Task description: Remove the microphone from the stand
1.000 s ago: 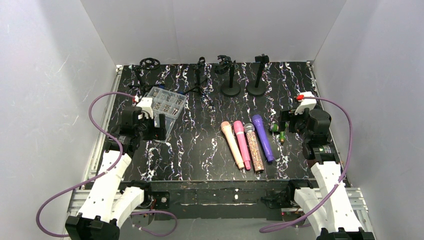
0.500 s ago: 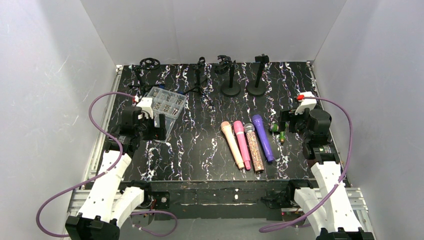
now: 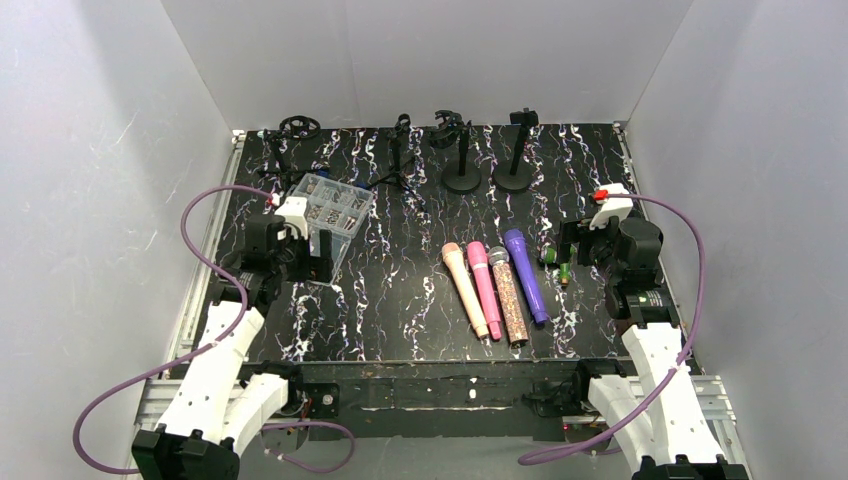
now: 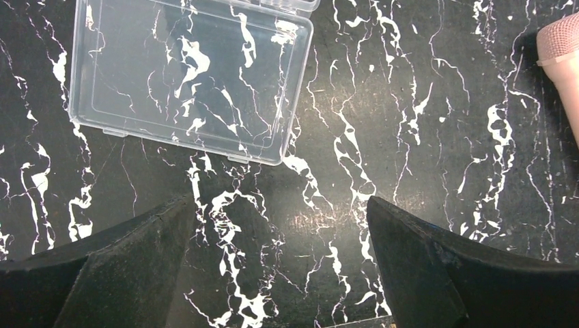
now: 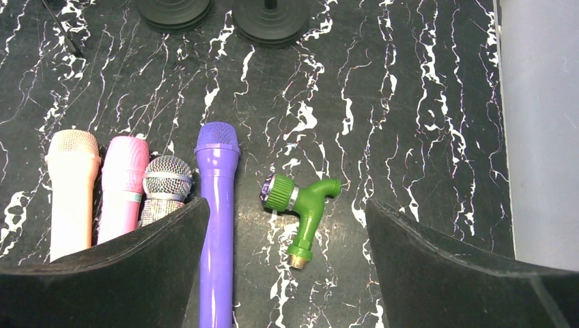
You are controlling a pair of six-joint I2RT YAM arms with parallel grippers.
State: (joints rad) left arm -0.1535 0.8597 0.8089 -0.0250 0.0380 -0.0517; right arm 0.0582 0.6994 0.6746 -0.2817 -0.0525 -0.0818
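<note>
At mid-table, slightly R of centre, four mics lie flat in a tight row, heads toward the back wall: peach mic, pink mic, glitter mic w/ silver mesh head, purple mic. Neighbours touch or nearly touch along their bodies. The purple one sits furthest back and furthest R. All are on the table surface, well apart from the stands.

Back edge: two round-base stands side by side, L one and R one, both upright w/ clips on top. Left of them is a tripod stand, and another stand w/ a ring-shaped top is near the back L corner.

Just R of the purple mic lies a green plastic tap on its side, not touching the mic.

Left end effector: fingers spread wide, nothing between them, hovering over bare table right at the near edge of a clear plastic box. The top cam shows compartments w/ small parts in the box.

Right end effector: also spread wide, holding nothing, above the tap and the purple mic's body.
</note>
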